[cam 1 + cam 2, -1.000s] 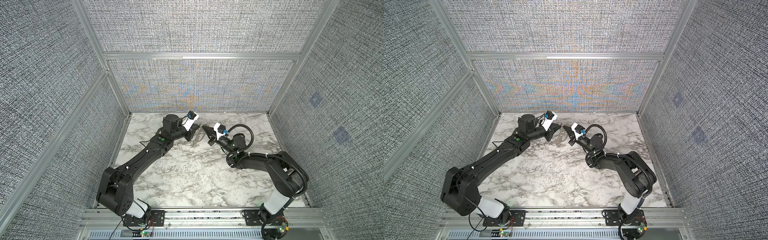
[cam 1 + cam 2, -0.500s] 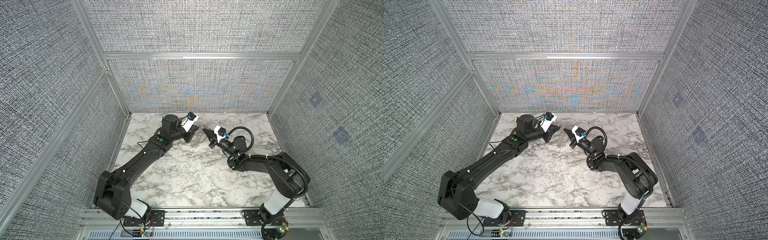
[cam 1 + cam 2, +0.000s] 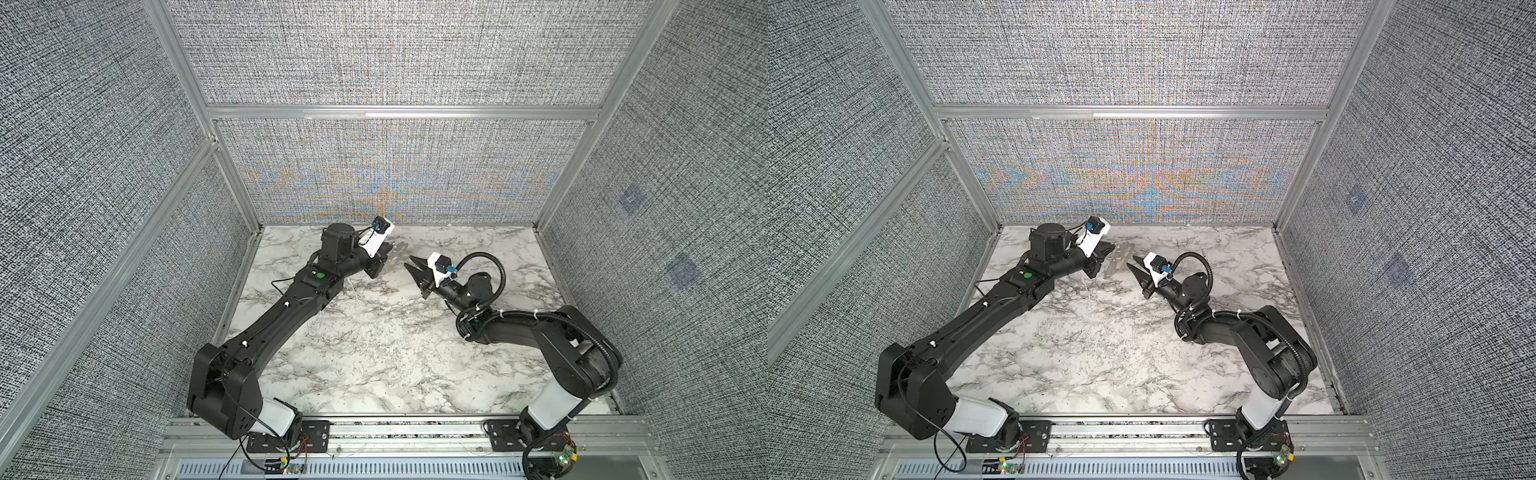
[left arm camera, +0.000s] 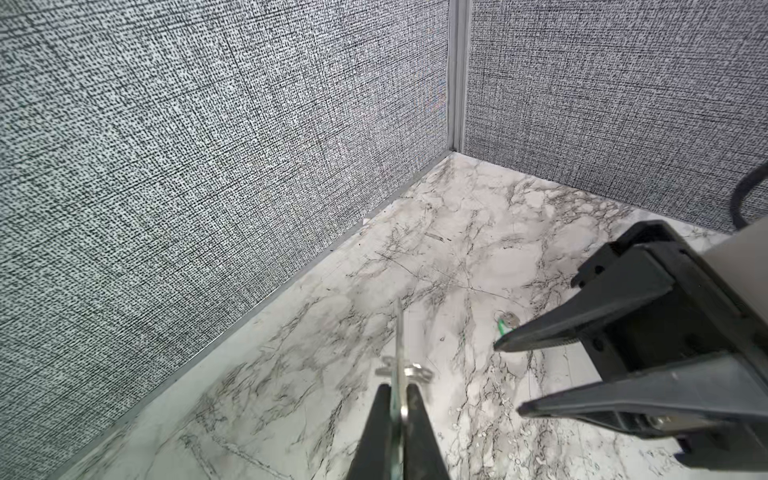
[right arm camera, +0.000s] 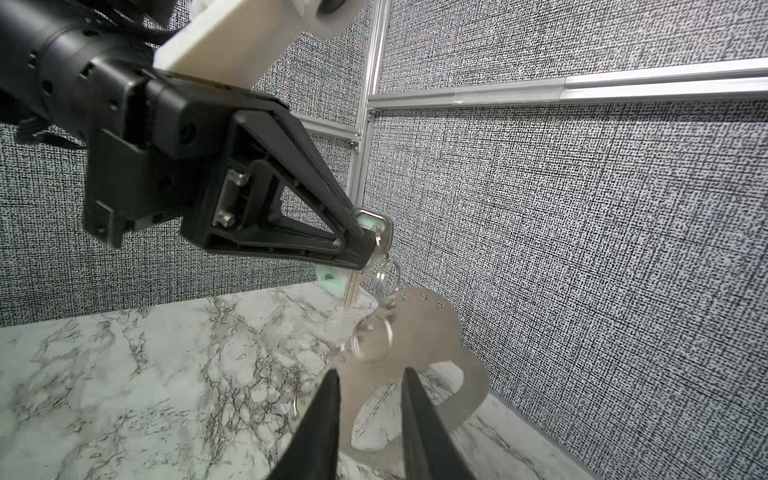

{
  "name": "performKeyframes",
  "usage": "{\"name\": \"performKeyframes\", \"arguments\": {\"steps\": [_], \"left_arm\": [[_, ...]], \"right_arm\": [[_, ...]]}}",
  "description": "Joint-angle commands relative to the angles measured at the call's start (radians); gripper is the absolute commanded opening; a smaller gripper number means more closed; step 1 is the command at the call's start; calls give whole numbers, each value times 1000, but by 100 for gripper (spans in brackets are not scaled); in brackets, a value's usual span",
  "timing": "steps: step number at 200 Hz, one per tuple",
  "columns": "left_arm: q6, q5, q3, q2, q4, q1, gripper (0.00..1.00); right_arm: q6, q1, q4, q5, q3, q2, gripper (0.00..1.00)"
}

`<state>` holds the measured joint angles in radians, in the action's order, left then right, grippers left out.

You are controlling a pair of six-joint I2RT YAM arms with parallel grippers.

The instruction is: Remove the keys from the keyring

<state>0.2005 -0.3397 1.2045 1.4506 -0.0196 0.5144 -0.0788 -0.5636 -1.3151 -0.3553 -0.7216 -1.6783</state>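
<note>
- The keyring [image 5: 432, 332] is a motion-blurred grey shape in my right wrist view; I cannot tell if it touches the table [image 5: 124, 374].
- The green tag [image 5: 332, 280] is mostly hidden behind the left gripper [image 5: 368, 249].
- I cannot count the keys [image 5: 380, 235]; they are too small in both top views.

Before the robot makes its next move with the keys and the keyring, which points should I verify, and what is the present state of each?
1. Left gripper shut on the small silver keys with the green plastic tag: ok.
2. Right gripper open and holding nothing: ok.
3. Keys off the large grey oblong metal keyring: not ok, it seems to hang from them.
4. Keyring at rest: cannot tell, it looks blurred.
5. Keyring clear of the white marble table: cannot tell.
6. Grippers apart from each other: ok.
</note>
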Motion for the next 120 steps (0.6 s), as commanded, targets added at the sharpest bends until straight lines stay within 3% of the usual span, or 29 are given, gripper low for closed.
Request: {"name": "performKeyframes", "arguments": {"steps": [1, 120], "left_arm": [[-16, 20, 13, 3, 39, -2, 0], [-22, 33, 23, 19, 35, 11, 0]], "right_arm": [[-12, -1, 79, -6, -24, 23, 31], [-52, -23, 375, 2, -176, 48, 27]]}}
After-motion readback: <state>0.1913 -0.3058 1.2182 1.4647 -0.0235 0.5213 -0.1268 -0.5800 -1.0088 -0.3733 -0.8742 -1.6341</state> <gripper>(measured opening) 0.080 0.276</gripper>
